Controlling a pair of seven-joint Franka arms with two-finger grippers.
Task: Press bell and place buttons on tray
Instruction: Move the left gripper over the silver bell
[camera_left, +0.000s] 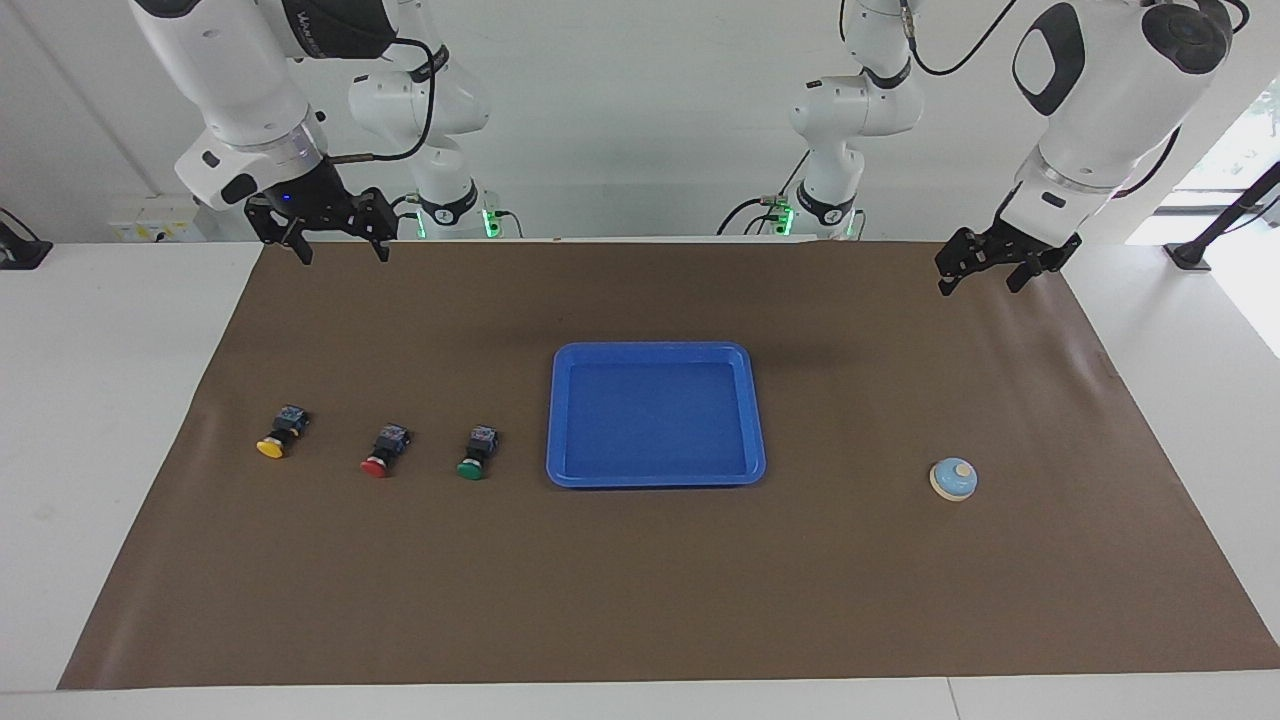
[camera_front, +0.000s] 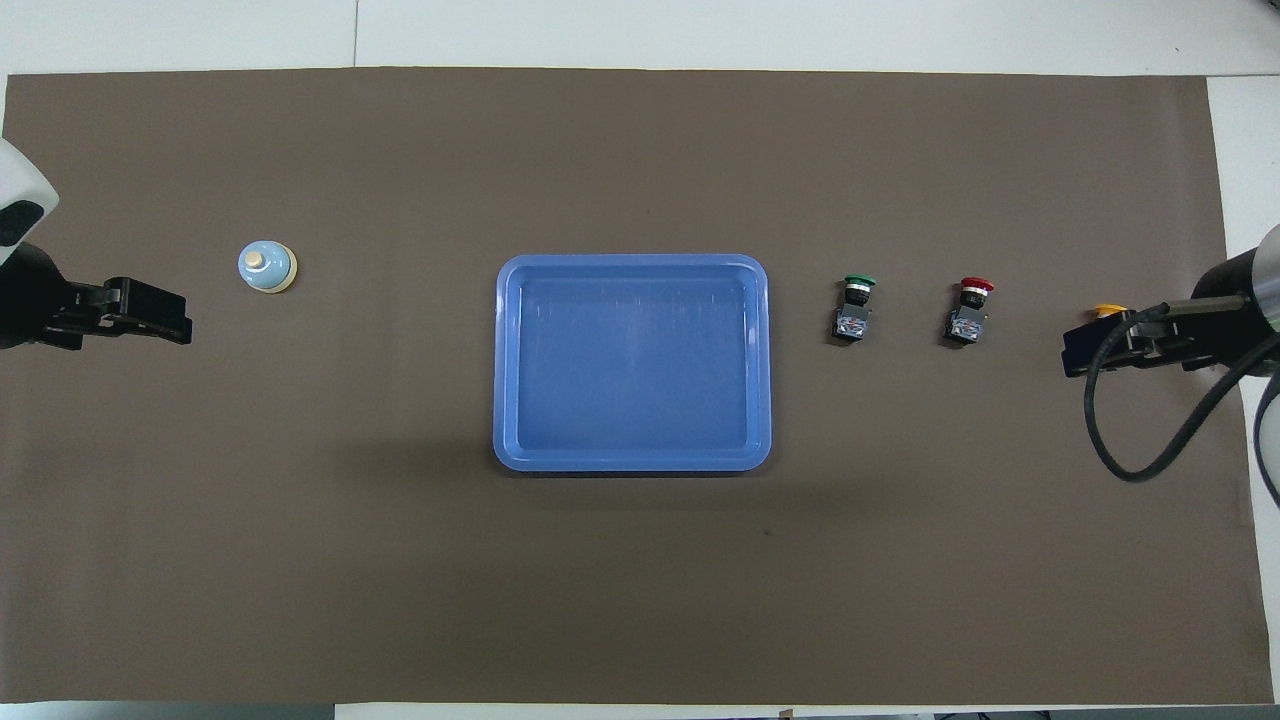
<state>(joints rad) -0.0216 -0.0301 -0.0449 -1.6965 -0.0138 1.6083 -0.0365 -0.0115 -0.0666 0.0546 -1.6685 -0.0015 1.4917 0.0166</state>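
A blue tray (camera_left: 655, 415) (camera_front: 632, 362) lies empty at the middle of the mat. Three buttons lie in a row beside it toward the right arm's end: green (camera_left: 478, 453) (camera_front: 855, 308), then red (camera_left: 385, 450) (camera_front: 970, 310), then yellow (camera_left: 278, 435) (camera_front: 1108, 310). The light blue bell (camera_left: 953, 479) (camera_front: 266, 267) stands toward the left arm's end. My right gripper (camera_left: 343, 255) (camera_front: 1075, 355) hangs open and empty over the middle of the mat's end on its side; from overhead it covers part of the yellow button. My left gripper (camera_left: 980, 285) (camera_front: 180, 325) hangs open and empty over the middle of the mat's other end.
A brown mat (camera_left: 640, 600) covers most of the white table (camera_left: 100, 400). A black cable (camera_front: 1130, 450) loops from the right arm's wrist. Both arm bases (camera_left: 830, 200) stand at the table's edge.
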